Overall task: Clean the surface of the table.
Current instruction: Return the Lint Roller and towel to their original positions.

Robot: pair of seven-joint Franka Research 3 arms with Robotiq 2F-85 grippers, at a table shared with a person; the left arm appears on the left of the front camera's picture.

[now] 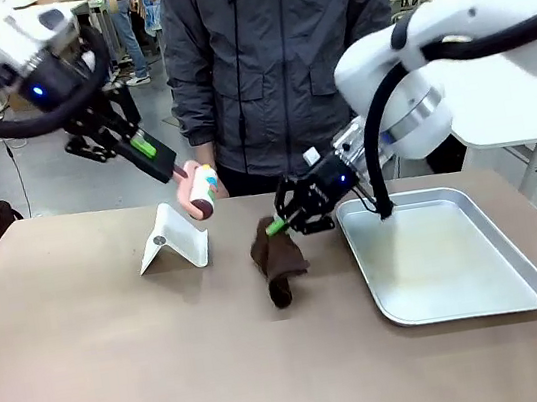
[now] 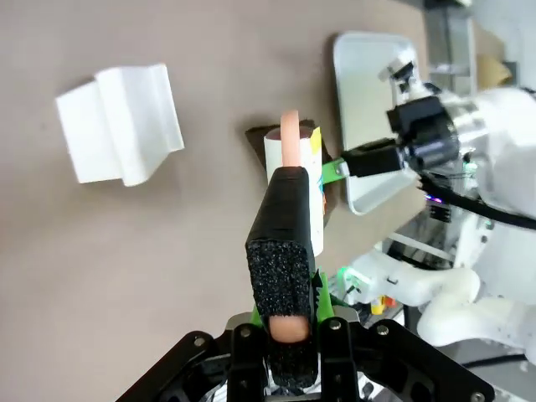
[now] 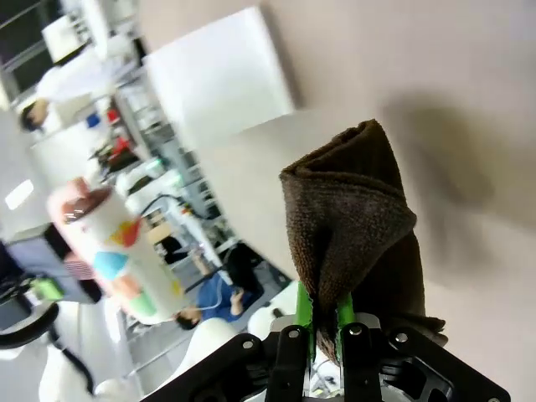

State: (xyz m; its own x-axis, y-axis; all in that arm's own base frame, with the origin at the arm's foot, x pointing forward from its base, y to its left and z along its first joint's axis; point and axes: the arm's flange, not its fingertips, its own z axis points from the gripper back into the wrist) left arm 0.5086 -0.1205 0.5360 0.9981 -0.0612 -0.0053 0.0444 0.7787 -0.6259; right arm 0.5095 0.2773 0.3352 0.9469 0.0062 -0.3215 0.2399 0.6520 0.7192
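Left of the silver tray (image 1: 526, 299), the right gripper (image 1: 274, 226) pinches a brown cloth (image 1: 277, 257) resting on the table (image 1: 124, 384); the left gripper (image 1: 179, 172) grips a lint roller (image 1: 203, 193) above. The cloth is bunched, not pressed flat.

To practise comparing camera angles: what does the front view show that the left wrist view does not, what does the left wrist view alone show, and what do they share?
Front view alone: the person's grey jacket behind the table, and the left end effector from outside, lifted above the table.

Left wrist view alone: the rough end of the black grip between the left end effector's fingers, seen along the roller's pink handle.

Shared: the brown table, the white folded stand, the silver tray, the brown cloth, and the right end effector shut on it.
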